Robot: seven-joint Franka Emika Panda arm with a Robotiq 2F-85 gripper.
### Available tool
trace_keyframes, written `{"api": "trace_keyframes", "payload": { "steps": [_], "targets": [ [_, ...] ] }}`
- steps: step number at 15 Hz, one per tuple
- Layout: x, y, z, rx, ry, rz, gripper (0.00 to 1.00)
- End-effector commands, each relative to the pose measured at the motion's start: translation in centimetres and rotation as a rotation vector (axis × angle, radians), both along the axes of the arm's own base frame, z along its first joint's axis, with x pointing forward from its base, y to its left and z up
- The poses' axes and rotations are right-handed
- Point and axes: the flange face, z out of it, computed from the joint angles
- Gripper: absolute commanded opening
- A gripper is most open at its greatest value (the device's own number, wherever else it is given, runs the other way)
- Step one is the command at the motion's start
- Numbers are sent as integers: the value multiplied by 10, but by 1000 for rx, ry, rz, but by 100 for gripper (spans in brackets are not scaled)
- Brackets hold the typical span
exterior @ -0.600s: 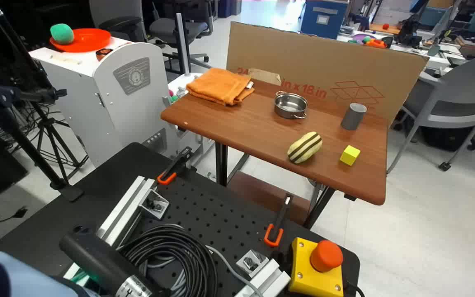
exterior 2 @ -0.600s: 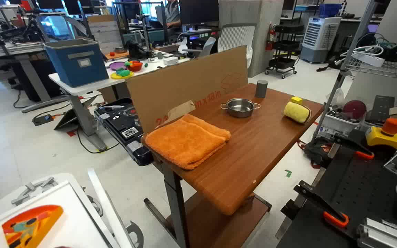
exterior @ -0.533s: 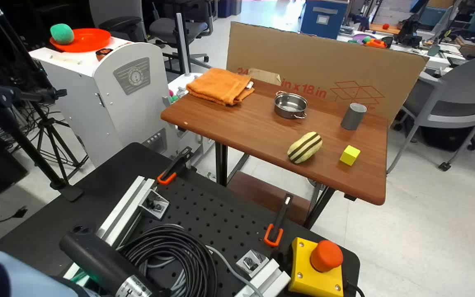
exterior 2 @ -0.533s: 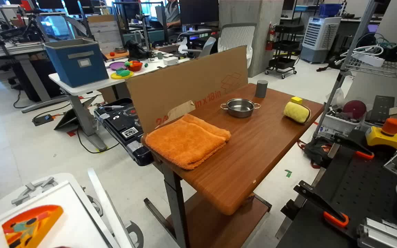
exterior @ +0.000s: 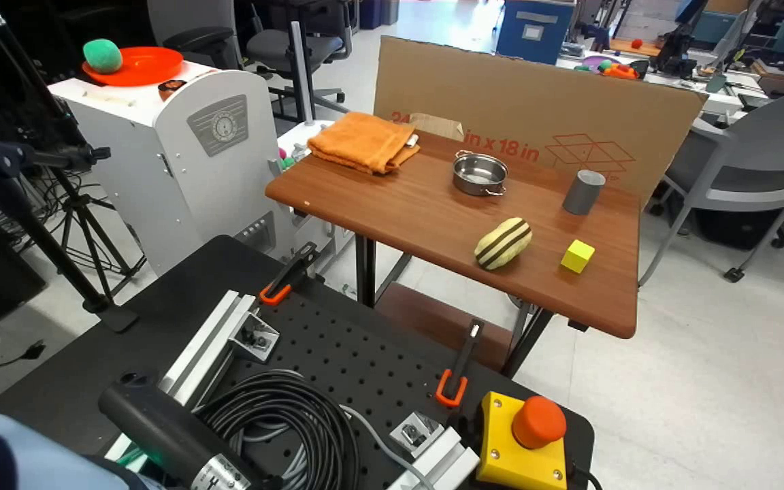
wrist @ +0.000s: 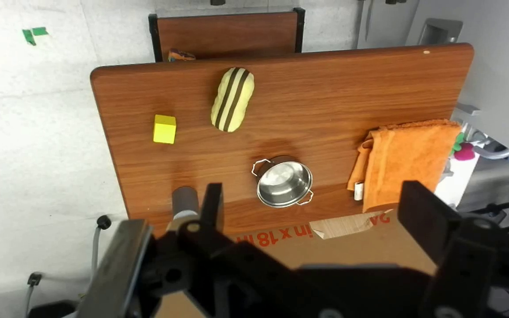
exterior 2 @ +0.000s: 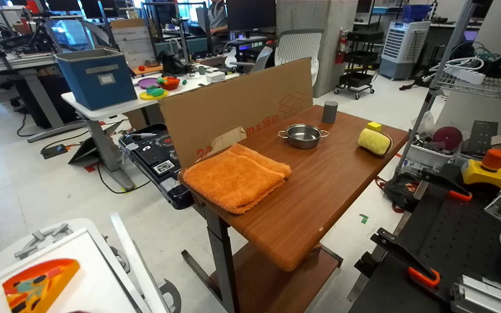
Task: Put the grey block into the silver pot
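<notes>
Everything on the surface sits where it did earlier. My claw is spread wide in the wrist view. The pot shows bare metal inside; the block stands upright on the surface, right of the pot in both exterior views. In an exterior view, the striped toy and yellow cube lie nearer, the cloth far left, cardboard along the far edge. At left, a red plate carries a green ball; what the far blue bin holds I can't tell.
</notes>
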Motion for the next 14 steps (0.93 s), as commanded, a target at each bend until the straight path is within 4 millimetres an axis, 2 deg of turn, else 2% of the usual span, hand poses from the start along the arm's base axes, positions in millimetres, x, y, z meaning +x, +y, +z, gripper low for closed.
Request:
{"api": "trace_keyframes", "payload": {
  "steps": [1, 6, 11, 14],
  "targets": [
    [34, 3, -18, -31, 14, -28, 100],
    [110, -1, -54, -87, 5, -68, 100],
    [188, -12, -102, -137, 5, -111, 100],
    [222, -24, -131, -167, 16, -141, 100]
  ]
}}
